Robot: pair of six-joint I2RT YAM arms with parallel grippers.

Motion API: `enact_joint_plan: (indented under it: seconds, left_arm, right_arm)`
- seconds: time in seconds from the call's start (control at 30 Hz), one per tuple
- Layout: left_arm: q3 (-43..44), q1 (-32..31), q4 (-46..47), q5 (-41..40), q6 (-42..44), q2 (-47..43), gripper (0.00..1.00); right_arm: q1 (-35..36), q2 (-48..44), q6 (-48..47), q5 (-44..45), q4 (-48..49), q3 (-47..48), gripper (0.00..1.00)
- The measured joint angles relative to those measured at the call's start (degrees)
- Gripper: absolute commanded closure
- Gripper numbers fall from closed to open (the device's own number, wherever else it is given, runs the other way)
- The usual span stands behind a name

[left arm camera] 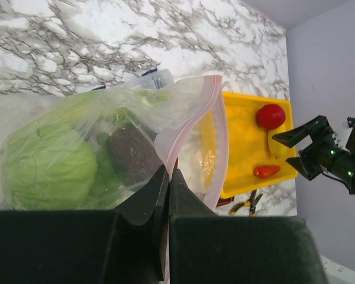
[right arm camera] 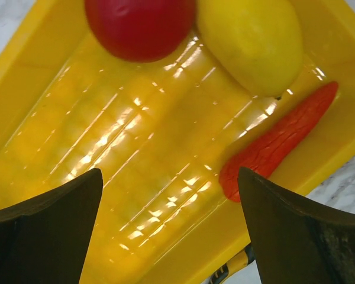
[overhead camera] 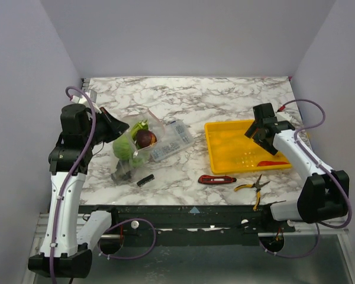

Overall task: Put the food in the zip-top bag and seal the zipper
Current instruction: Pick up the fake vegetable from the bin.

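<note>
While agape over bare middle of yellow tray, right claw; left claw tight on zipper.

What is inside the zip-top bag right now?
Through the clear zip-top bag show a green cabbage, a dark eggplant and a pale green leafy piece. Anything beneath or behind these is covered, so further items cannot be ruled out.

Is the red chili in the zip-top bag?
No, the red chili lies in the yellow tray, beside the yellow fruit.
</note>
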Motion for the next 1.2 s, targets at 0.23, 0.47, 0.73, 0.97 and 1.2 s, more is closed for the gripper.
enact_joint_plan:
  seconds: [0.23, 0.47, 0.73, 0.97, 1.2]
  left_arm:
    - [0.4, -3.0, 0.0, -0.2, 1.3, 2.4, 1.0]
    - [2.4, -4.2, -1.2, -2.6, 2.7, 3.7, 1.0]
    - [3.1, -4.3, -1.8, -4.1, 3.4, 4.0, 1.0]
    - [3.5, -4.3, -1.9, -4.6, 3.6, 4.5, 1.0]
    - [4.1, -4.3, -2.6, -5.1, 3.6, 4.9, 1.0]
  right_arm:
    - [-5.8, 3.4, 0.2, 1.8, -0.9, -1.1, 0.05]
    - [-12.0, 5.6, 0.1, 0.9, 0.6, -5.0, 0.07]
    - [-14.3, 9.7, 0.1, -3.3, 3.0, -7.0, 0.16]
    - [-14.3, 12.8, -0.1, -12.7, 8.0, -7.3, 0.43]
    - [-14.3, 13.2, -0.6, -17.7, 10.5, -6.6, 0.68]
